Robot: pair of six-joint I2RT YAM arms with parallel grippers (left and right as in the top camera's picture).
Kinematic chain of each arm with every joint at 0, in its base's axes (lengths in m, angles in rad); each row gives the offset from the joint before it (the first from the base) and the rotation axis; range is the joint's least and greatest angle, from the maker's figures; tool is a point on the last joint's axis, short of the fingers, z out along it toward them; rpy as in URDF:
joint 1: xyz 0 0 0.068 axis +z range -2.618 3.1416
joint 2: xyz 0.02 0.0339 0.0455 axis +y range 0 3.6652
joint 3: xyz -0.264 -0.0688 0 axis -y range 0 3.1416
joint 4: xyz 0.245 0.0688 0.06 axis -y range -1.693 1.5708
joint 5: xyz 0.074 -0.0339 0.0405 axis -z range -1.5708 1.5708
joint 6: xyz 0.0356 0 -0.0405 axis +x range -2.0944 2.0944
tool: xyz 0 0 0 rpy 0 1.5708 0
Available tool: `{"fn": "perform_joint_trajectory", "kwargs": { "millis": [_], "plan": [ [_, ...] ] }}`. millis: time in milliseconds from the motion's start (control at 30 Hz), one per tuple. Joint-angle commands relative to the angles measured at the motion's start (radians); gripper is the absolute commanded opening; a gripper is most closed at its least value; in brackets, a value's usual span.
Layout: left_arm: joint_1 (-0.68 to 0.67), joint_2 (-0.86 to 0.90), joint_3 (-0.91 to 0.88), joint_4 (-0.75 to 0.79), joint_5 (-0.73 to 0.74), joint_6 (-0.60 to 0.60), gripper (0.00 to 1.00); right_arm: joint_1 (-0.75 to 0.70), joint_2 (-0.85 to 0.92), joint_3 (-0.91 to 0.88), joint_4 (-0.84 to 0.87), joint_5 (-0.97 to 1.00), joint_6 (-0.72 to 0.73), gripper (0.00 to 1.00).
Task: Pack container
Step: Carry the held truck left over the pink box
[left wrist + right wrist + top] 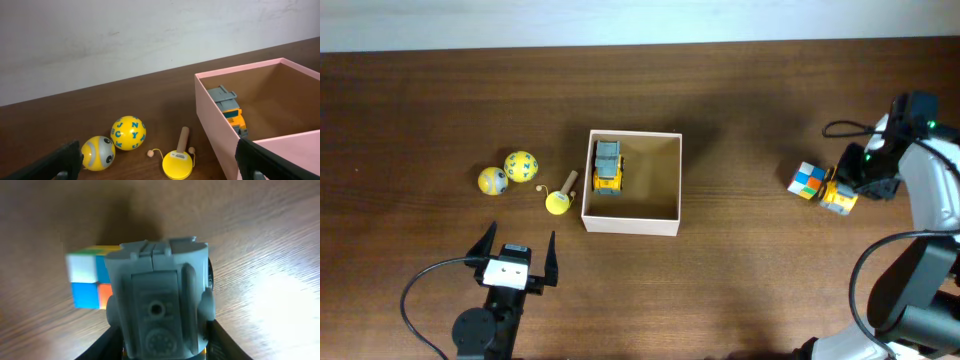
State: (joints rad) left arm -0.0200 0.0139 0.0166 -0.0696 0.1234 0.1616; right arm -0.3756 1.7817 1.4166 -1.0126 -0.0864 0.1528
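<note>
The container (630, 223), a square box with pink walls and a tan inside, sits mid-table with a yellow and grey toy truck (608, 166) in its left part. In the left wrist view the container (215, 117) is at the right, with that truck (230, 107) inside. My left gripper (516, 247) (160, 167) stands open near the front edge, below the yellow toys, with nothing in it. At the far right, my right gripper (848, 190) (162, 345) is shut on a second yellow and grey toy truck (838, 198) (160, 295), one finger against each side.
A multicoloured cube (807, 180) (87, 280) lies just left of the gripped truck. Left of the container lie a yellow lettered ball (521, 165) (128, 133), a yellow and grey ball (493, 180) (98, 152) and a yellow paddle drum (558, 201) (178, 162).
</note>
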Motion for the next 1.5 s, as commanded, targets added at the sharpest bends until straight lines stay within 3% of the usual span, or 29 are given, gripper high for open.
{"fn": "perform_joint_trajectory", "kwargs": {
  "millis": [0, 400, 733, 933, 1467],
  "plan": [
    [0.003, -0.006, -0.008, 0.002, -0.004, 0.013, 0.99, 0.033, -0.009, 0.121, -0.054, -0.024, -0.053, 0.39],
    [0.003, -0.006, -0.008, 0.002, -0.004, 0.013, 0.99, 0.225, -0.01, 0.45, -0.234, -0.246, -0.183, 0.39],
    [0.003, -0.006, -0.008, 0.002, -0.004, 0.013, 0.99, 0.496, -0.01, 0.506, -0.208, -0.313, -0.139, 0.39],
    [0.003, -0.006, -0.008, 0.002, -0.004, 0.013, 0.99, 0.642, -0.01, 0.506, -0.14, -0.247, 0.005, 0.38],
    [0.003, -0.006, -0.008, 0.002, -0.004, 0.013, 0.99, 0.941, 0.065, 0.506, -0.097, 0.196, 0.447, 0.38]
  ]
}}
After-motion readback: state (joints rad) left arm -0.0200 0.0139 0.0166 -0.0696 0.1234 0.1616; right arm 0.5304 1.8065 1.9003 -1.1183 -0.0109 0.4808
